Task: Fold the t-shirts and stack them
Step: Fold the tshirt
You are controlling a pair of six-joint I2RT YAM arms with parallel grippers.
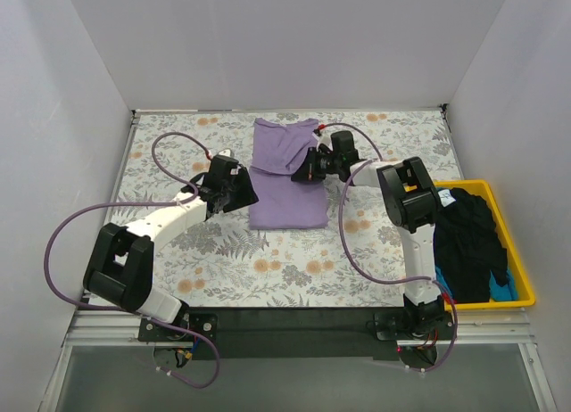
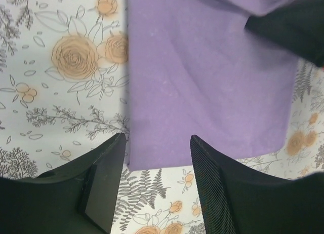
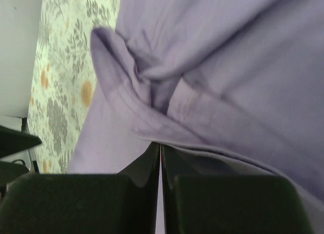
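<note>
The lavender t-shirt (image 1: 284, 198) lies in the middle of the table, its far part bunched and creased. My right gripper (image 1: 305, 169) is over the shirt's right side. In the right wrist view the right gripper (image 3: 161, 146) is shut on a hem fold of the lavender shirt (image 3: 228, 67). My left gripper (image 1: 241, 191) is at the shirt's left edge. In the left wrist view it (image 2: 157, 140) is open and empty, with the shirt's near corner (image 2: 202, 82) just past its fingertips. A black t-shirt (image 1: 468, 234) and a bright blue one (image 1: 505, 292) lie in the tray.
A yellow plastic tray (image 1: 528, 283) stands at the right edge of the floral tablecloth (image 1: 268, 269). White walls close in the back and both sides. The right gripper's black body shows in the left wrist view (image 2: 288, 21).
</note>
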